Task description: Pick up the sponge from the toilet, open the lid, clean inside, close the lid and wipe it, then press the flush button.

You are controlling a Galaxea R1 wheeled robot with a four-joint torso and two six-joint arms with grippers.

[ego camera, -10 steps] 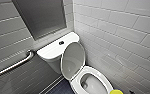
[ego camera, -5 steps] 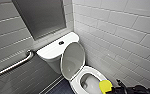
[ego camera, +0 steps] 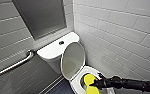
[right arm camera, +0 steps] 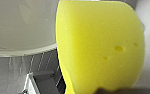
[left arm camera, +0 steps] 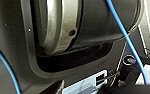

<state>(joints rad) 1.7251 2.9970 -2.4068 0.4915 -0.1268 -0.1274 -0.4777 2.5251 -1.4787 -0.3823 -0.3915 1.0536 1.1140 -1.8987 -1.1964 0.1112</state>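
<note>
Over the open bowl of the toilet (ego camera: 51, 51), the right gripper (ego camera: 95, 85) is clamped on the sponge (ego camera: 90, 82), which sticks out ahead of it toward the raised lid (ego camera: 73, 60). The sponge's long axis seems to lie across the arm's line, though the head view is soft. The right arm reaches in low and nearly level from the right, so the bowl's inside sits just beneath the sponge.

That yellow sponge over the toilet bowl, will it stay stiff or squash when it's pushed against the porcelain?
Probably squashes: the sponge shows open pores, like soft foam. Likely light for its bulk, and unlikely to slip, given that porous surface.
</note>
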